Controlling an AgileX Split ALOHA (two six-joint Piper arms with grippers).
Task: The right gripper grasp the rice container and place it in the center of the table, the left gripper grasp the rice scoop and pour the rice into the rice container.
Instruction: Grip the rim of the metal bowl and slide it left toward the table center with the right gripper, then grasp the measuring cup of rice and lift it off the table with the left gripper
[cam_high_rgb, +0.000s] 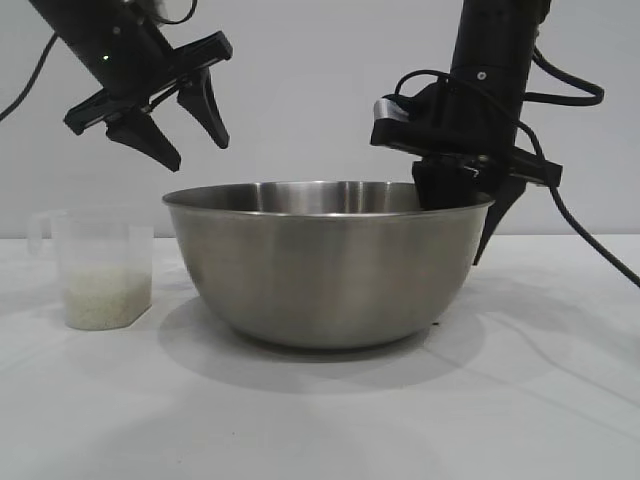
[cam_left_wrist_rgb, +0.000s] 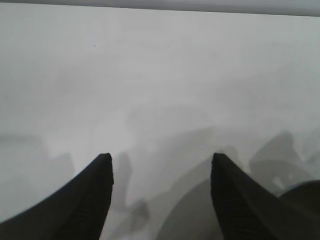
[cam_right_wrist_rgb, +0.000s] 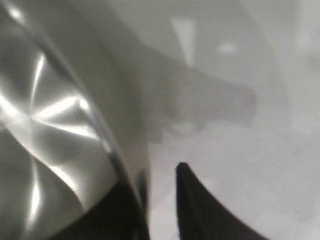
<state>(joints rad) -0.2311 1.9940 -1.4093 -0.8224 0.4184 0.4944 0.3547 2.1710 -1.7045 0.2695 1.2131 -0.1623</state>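
Risk sits mostly at the rim of the rice container (cam_high_rgb: 330, 265), which rests on the table (cam_high_rgb: 400, 420) roughly midway between the two arms. The right end effector (cam_high_rgb: 470, 205) points steeply down over the rim, one finger inside the bowl and the other outside; the right wrist view shows a clear gap between the outer finger and the steel wall, so the fingers are spread with nothing pinched. If this arm lifts off at a slant, a finger could catch the thin rim and drag or tip the bowl off its spot. The left end effector (cam_high_rgb: 175, 120) hangs empty above, fingers apart, with the rice scoop (cam_high_rgb: 98, 270) below and slightly outward of it, holding rice (cam_high_rgb: 100, 298). A loose grip on the scoop could spill grains.
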